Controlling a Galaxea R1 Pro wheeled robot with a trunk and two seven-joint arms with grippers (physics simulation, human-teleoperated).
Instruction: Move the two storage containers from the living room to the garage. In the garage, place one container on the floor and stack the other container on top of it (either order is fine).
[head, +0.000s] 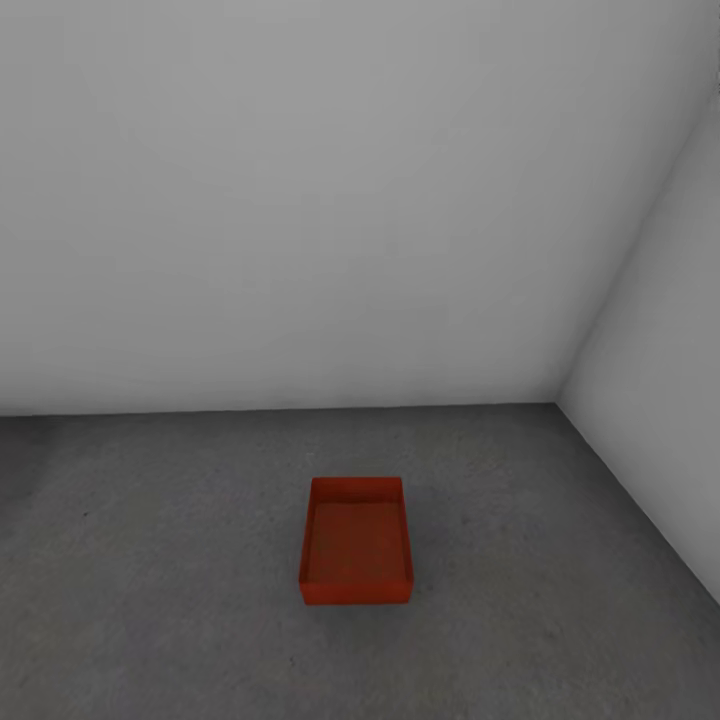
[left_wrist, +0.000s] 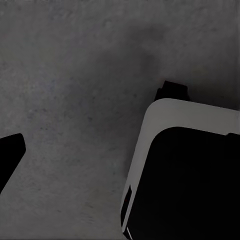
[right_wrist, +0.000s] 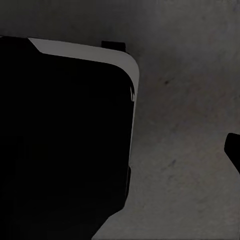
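Container (head: 356, 545) alone on floor (head: 150, 600), near corner

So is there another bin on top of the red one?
No, the bin sits alone on the grey floor, open and empty.

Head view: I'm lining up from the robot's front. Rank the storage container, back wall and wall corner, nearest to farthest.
1. storage container: centre, on the floor just ahead.
2. back wall: straight beyond the container.
3. corner: off to the right, at about the back wall's depth; 2 and 3 are too close to call.
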